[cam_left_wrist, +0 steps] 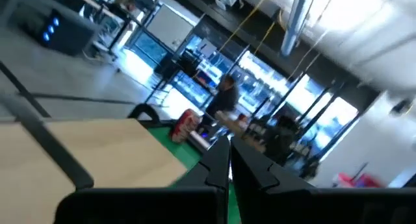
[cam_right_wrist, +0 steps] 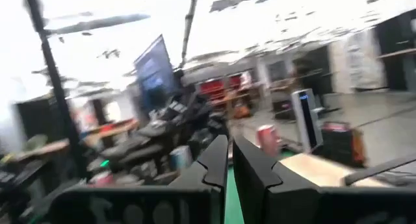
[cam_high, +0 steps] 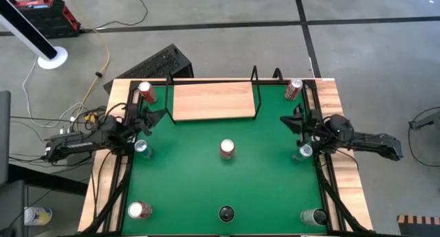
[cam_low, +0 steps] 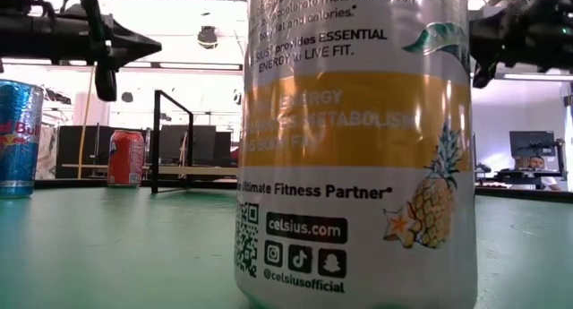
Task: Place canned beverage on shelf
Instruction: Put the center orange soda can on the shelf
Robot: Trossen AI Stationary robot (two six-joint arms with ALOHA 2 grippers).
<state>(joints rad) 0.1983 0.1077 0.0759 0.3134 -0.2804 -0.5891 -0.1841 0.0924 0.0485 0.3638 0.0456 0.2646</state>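
The left pincer (cam_high: 159, 115) hovers over the far-left part of the green worktop (cam_high: 261, 175), just left of the shelf (cam_high: 212, 100), and in its own wrist view its two dark fingers (cam_left_wrist: 218, 160) meet at the tips, so it is closed on nothing. A red can (cam_high: 146, 93) stands in the far-left corner, a silver-topped can (cam_high: 141, 148) sits close to that arm, and another red can (cam_high: 139, 210) stands in the near-left corner. The shelf, a light-wood board with black rod ends, lies at the far edge of the worktop, bare on top. The canned beverage (cam_high: 227, 149) stands upright near the middle of the worktop, well apart from the shelf and from both arms. A second can (cam_high: 225, 213) at the near edge fills the low view. The right pincer (cam_high: 286, 120) hangs over the far-right part, its fingers (cam_right_wrist: 216, 160) almost together and empty. A red can (cam_high: 293, 89) stands in the far-right corner, a silver-topped one (cam_high: 305, 151) beside the right arm, and one more (cam_high: 314, 216) near-right.
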